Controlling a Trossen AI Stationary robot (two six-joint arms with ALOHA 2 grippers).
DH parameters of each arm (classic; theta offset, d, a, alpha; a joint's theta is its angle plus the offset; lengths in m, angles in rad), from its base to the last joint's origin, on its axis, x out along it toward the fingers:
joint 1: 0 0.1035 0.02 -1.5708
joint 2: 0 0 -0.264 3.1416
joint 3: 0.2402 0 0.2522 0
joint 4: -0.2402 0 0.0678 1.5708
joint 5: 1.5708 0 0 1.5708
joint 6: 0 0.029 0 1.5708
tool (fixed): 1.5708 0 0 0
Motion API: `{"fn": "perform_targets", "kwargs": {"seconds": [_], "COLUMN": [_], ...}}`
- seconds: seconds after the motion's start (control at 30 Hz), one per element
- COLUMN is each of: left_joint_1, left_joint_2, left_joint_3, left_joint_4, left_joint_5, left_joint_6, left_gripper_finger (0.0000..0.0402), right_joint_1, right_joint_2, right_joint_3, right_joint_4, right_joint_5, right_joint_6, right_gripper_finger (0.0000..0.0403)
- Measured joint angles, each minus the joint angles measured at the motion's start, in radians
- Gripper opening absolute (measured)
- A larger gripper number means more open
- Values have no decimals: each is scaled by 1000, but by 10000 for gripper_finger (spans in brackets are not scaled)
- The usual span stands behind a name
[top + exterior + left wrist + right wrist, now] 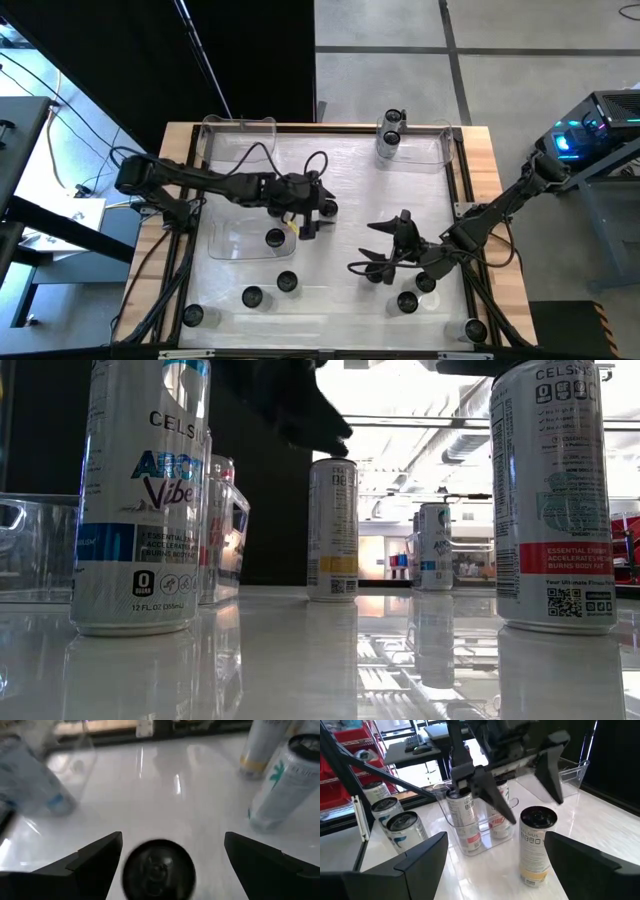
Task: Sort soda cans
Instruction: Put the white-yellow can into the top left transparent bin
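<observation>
The tabletop [340, 170] is pale and glossy, so things on it can slide easily. On it are three clear trays: one [238, 135] at about 11 o'clock, one [425, 150] at about 1 o'clock with two cans [390, 135] standing in it, and a third [235, 240] toward 8 o'clock, holding two cans [275, 238].

The left arm reaches in from 9 o'clock, and the left gripper [312, 215] hangs over the middle of the tabletop, just beside this third tray. Its jaws stand wide open and hold nothing. Directly below them, in the left wrist view, is the dark round top of a can [159, 870], between the two jaws and not touched. The right arm comes from 3 o'clock; the right gripper [385, 245] waits just right of the middle, jaws also open and empty.

The other cans [287, 282] stand loose along the 6 o'clock edge, from 7 to 5 o'clock, some of them close together.

These cans are tall and slim, with smooth printed metal sides. I judge them stiff if full but easy to dent if empty, and slippery for hard jaws. Being tall, they tip easily. The best hold is probably across the upper body, just under the rim, with jaws square to the can and moderate pressure.
</observation>
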Motion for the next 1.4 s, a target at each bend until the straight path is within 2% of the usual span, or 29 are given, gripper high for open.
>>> {"fn": "perform_targets", "kwargs": {"seconds": [0.2,0.4,0.8,1.1,1.4], "left_joint_1": [1,-5,-72,-92,-44], "left_joint_2": [42,73,56,40,40], "left_joint_3": [2,2,0,-3,-42], "left_joint_4": [-17,2,-7,-12,-3], "left_joint_5": [-42,-93,-94,-177,-120], "left_joint_6": [-54,-30,-35,12,-35], "left_gripper_finger": [347,347,347,346,346], "right_joint_1": [1,2,7,7,7], "right_joint_2": [0,26,78,78,78], "right_joint_3": [0,0,0,0,0], "right_joint_4": [-5,-8,-8,-7,-5], "right_joint_5": [-9,-12,-16,-15,-15], "right_joint_6": [0,0,27,25,26], "right_gripper_finger": [328,328,328,328,328]}}
